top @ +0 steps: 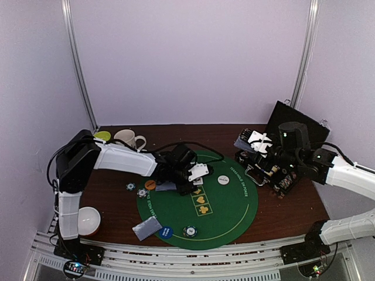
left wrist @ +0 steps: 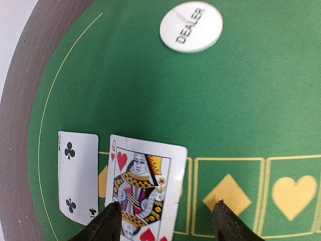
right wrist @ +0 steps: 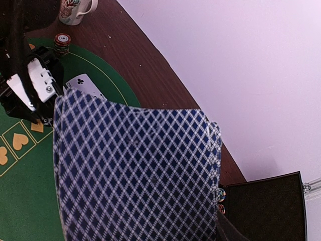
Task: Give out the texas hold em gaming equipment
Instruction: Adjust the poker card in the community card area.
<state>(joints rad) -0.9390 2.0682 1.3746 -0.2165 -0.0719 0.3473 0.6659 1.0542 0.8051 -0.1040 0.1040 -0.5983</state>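
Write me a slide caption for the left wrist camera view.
Left gripper open over a queen of hearts lying face up beside a clubs card on green felt, dealer button beyond.

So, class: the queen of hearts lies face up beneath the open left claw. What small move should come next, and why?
Probably lift the left claw straight up. Its jaws stand open over the queen, which lies face up on the mat beside the two of clubs, so that card looks dealt; the right claw holds the deck.
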